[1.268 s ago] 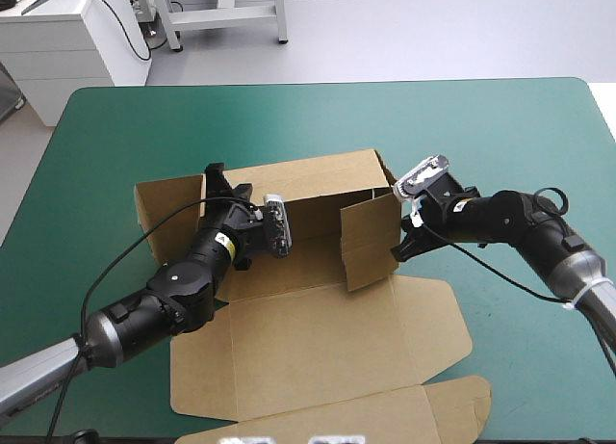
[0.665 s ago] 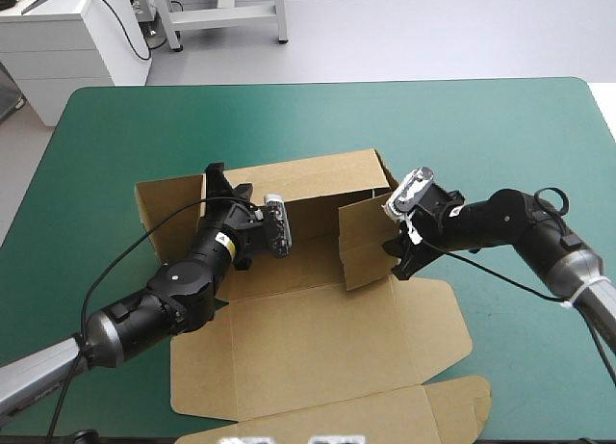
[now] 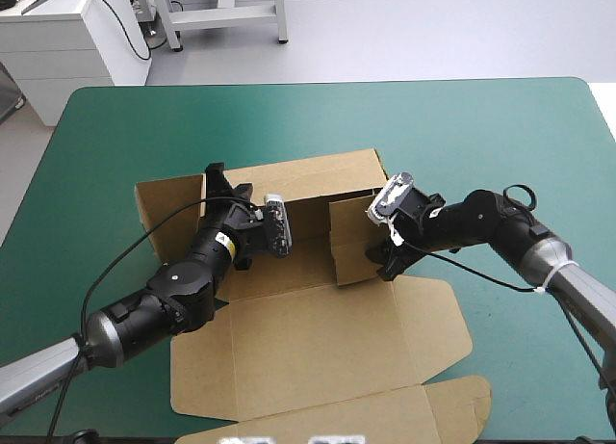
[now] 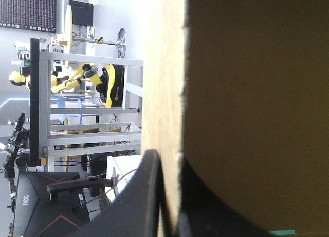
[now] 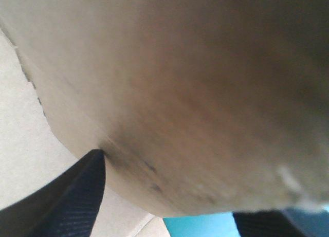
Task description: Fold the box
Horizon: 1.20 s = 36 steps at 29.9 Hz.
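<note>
Brown board: one box (image 3: pixel 318 338), a cut sheet partly raised, at the middle of the teal-green tabletop (image 3: pixel 481 126).
Walls up: two. The long back wall (image 3: pixel 318 179) stands at the box's 12 o'clock. A side flap (image 3: pixel 348 242) at its 3 o'clock is upright and swung in over the floor.
Flat parts: one lid (image 3: pixel 289 405), spread from the floor toward 6 o'clock and the tabletop's near edge. One panel (image 3: pixel 159 198) sits at 9 o'clock; its tilt cannot be told.
Left end effector (image 3: pixel 226 184): its arm comes in from 7 o'clock. It sits at the 9 o'clock end of the back wall. Its two black fingers (image 4: pixel 146 196) are all but closed, one on each side of the board's edge, gripping the box.
Right end effector (image 3: pixel 383 261): its arm comes in from 3 o'clock. It sits low against the outer face of the side flap. Its two black fingers (image 5: pixel 77 196) stand wide apart and grip nothing. The flap's face spans the gap between them, and whether they touch it cannot be told.
Count: two end effectors, well apart, with the back wall's length between them.
</note>
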Tool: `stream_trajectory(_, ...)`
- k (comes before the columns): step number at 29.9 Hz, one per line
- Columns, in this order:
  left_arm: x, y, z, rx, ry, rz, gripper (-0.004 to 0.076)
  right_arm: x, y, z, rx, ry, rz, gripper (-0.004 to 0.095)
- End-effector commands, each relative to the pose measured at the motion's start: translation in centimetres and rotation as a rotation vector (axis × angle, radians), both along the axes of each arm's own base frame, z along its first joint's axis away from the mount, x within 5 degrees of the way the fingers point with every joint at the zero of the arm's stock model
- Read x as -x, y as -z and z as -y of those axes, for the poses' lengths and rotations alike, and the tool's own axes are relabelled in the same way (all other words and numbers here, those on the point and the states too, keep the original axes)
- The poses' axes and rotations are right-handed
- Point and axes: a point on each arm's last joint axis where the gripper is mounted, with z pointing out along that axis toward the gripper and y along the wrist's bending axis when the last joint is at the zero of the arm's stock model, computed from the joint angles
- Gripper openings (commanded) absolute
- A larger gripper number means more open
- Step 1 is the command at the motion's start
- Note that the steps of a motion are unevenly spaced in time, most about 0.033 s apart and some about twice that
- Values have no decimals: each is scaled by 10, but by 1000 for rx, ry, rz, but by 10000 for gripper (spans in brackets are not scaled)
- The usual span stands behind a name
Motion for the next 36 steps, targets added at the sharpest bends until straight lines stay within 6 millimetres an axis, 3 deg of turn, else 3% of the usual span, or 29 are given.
stream_trajectory(1,2,-2,3,81,-4,-39,0,0,-18,1,-14,27,67,505)
stream_trajectory(5,2,-2,3,82,-1,-40,0,1,-17,1,-3,15,55,341)
stream_trajectory(10,3,-2,3,91,-2,-42,0,-2,-13,0,-17,35,34,335)
stream_trajectory(13,3,-2,3,96,-2,-43,0,-3,-6,-1,-11,30,-5,283)
stream_trajectory(18,3,-2,3,96,-2,-43,0,-3,-3,-2,-8,27,-23,-8)
stream_trajectory(36,6,-7,5,132,36,-38,0,0,-4,-5,-68,57,-90,-19)
